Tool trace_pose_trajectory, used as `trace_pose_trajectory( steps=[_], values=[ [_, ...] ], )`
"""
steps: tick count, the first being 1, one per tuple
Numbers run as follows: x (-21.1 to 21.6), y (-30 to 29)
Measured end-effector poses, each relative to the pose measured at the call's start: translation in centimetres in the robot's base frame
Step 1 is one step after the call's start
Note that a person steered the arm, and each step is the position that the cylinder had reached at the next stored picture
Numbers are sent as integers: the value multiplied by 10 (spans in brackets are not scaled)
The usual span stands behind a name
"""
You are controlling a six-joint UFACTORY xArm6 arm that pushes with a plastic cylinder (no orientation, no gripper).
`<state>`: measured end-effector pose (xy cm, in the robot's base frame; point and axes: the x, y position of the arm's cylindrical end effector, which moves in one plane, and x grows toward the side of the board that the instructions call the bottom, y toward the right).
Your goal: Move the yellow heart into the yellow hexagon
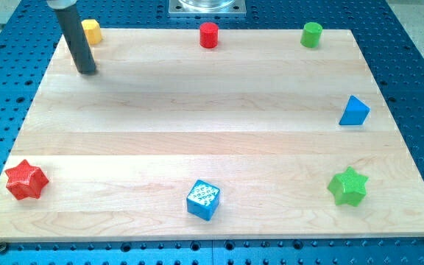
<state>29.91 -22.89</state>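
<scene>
One yellow block (92,32) sits at the board's top left corner. The rod hides part of it, but I can make out its six-sided shape. I see no second yellow block. The dark rod comes down from the view's top left, and my tip (87,71) rests on the board just below the yellow block and slightly to its left, a short gap away from it.
A red cylinder (209,34) and a green cylinder (312,34) stand along the top edge. A blue triangular block (354,111) is at the right edge. A green star (347,186), a blue cube (203,199) and a red star (26,179) lie near the bottom edge.
</scene>
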Motion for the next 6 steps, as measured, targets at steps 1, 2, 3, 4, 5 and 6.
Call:
trace_pose_trajectory(
  steps=[1, 2, 3, 4, 5, 6],
  values=[
    [23, -23],
    [-10, -35],
    [-29, -22],
    [-17, -21],
    [-8, -3],
    [-36, 4]
  ],
)
